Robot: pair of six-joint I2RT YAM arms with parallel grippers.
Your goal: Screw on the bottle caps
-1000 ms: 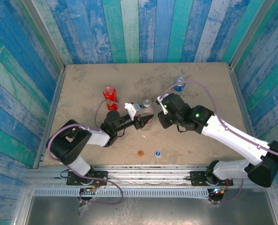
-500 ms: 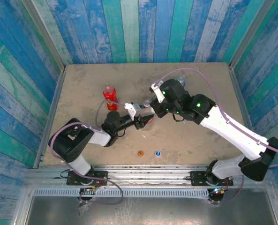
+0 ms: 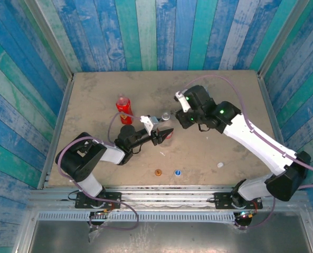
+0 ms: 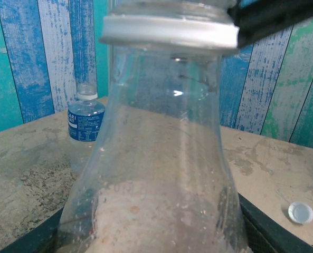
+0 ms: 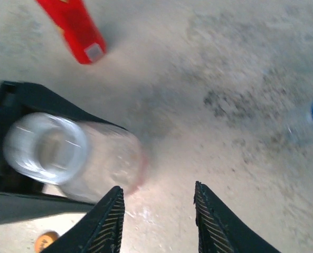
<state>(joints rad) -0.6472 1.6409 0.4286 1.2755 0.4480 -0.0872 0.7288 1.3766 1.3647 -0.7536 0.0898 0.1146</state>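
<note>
While the left gripper [image 3: 164, 135] clamps the clear bottle [image 4: 156, 158], its mouth stands bare.
Right gripper [image 5: 157, 192] parted, empty, just beside that bottle.

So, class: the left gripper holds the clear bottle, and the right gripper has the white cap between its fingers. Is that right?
Not quite. The right wrist view shows the right gripper open with nothing between its fingers. The white cap lies on the table. The left gripper does hold the clear bottle.
</note>
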